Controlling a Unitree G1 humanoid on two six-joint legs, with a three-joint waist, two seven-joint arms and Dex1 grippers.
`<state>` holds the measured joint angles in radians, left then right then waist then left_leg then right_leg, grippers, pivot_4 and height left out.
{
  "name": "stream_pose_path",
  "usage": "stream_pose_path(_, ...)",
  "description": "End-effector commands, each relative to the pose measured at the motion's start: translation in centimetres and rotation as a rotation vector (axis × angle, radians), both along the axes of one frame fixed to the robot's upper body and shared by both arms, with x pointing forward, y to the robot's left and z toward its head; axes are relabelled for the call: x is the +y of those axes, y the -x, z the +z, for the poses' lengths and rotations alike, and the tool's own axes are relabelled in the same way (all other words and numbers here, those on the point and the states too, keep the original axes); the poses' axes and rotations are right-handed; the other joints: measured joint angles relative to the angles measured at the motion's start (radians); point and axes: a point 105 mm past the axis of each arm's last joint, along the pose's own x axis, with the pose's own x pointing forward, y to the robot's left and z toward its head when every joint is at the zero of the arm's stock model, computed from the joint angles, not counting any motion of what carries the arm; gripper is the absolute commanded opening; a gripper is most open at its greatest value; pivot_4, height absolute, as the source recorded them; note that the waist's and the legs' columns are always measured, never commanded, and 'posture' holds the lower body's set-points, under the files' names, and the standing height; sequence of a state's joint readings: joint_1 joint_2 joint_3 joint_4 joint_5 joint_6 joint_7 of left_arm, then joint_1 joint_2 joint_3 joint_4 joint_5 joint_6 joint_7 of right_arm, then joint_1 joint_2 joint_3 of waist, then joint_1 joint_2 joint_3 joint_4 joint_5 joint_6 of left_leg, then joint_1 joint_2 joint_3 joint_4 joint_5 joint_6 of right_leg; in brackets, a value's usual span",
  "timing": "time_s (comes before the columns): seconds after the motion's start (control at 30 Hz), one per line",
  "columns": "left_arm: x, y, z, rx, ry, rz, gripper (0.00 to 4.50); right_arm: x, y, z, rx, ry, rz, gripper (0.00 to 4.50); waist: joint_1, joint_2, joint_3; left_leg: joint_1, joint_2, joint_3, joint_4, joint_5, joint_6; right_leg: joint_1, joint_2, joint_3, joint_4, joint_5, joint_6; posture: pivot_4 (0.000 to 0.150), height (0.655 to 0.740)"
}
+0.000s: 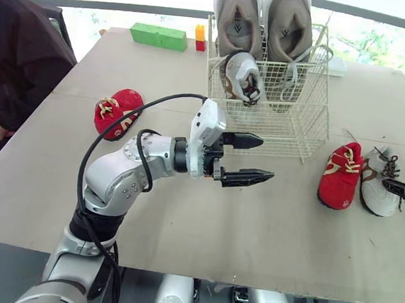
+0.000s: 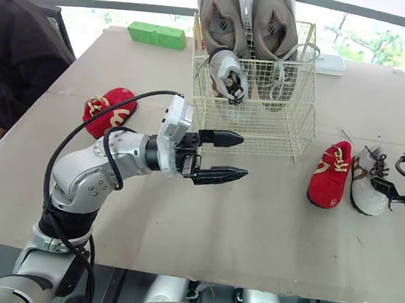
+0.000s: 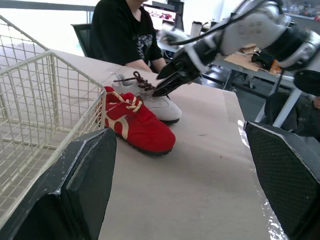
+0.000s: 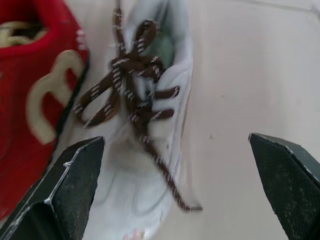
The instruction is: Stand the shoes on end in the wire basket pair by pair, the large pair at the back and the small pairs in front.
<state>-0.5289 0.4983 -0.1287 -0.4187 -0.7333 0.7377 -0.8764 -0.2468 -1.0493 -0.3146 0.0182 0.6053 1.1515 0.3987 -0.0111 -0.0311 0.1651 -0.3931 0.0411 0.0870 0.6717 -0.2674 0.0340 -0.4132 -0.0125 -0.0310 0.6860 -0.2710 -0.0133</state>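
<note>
Left eye view, left gripper (image 1: 267, 158) spread empty before wire basket (image 1: 311, 125), large grey pair (image 1: 237, 16) upright at back, small white shoe (image 1: 243, 76) in front, right gripper (image 4: 176, 137) fingers apart over laced white shoe (image 1: 379, 182) beside red shoe (image 1: 341, 174), second red shoe (image 1: 117, 112) left of basket.

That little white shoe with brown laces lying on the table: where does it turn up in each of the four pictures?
Left eye view: the white shoe lies near the right edge.
Right eye view: white shoe, far right on the table.
Left wrist view: white shoe behind the red shoe, to the right of the wire basket.
Right wrist view: white shoe close up, laces towards the camera.
Shared landmark: the red shoe right beside it.
</note>
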Motion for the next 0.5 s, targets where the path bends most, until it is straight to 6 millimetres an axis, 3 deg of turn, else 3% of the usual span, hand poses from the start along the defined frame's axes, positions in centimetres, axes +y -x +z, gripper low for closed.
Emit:
stream_pose_path(0.03,-0.2,0.5,0.6,-0.048,0.014,-0.023,4.5,-2.6,0.3,-2.3,0.143,0.071,-0.024,3.99,0.004,0.0,0.0,-0.001,0.0,0.0,-0.001,0.0,0.0,0.0,0.0,0.0,-0.002,0.0,0.0,0.15,0.74)
stream_pose_path(0.17,0.2,0.5,0.4,-0.054,0.011,-0.01,4.5,-4.0,-0.2,-2.2,0.141,0.033,-0.046,2.35,0.014,-0.001,-0.001,-0.003,0.0,-0.002,0.0,-0.001,0.002,0.001,-0.001,-0.002,-0.008,0.001,0.001,0.15,0.74)
stream_pose_path(0.3,0.8,0.2,-0.1,-0.064,0.003,0.013,4.5,-3.3,-0.7,0.7,0.0,-0.031,-0.019,0.43,0.029,0.0,-0.001,-0.005,-0.002,0.0,0.007,-0.005,0.009,0.003,-0.004,-0.002,-0.008,0.003,0.004,0.15,0.74)
stream_pose_path(0.33,0.8,0.3,0.0,-0.064,0.015,0.015,4.5,-3.0,-0.5,1.8,-0.046,-0.039,-0.003,0.13,0.033,0.0,-0.001,-0.005,-0.002,0.0,0.008,-0.006,0.01,0.003,-0.005,-0.002,-0.008,0.003,0.005,0.15,0.74)
stream_pose_path(0.43,1.0,0.6,-0.1,-0.057,0.041,0.022,4.5,-0.4,0.2,7.9,-0.378,-0.086,0.072,0.05,0.033,0.002,-0.001,-0.007,-0.002,0.0,0.011,-0.007,0.012,0.003,-0.006,-0.002,-0.007,0.003,0.008,0.15,0.74)
stream_pose_path(0.5,1.2,0.9,-0.4,-0.049,0.038,0.027,4.5,1.9,0.9,13.3,-0.714,-0.121,0.093,0.05,0.018,0.004,-0.001,-0.007,-0.002,-0.001,0.01,-0.007,0.011,0.003,-0.005,-0.002,-0.007,0.003,0.008,0.15,0.74)
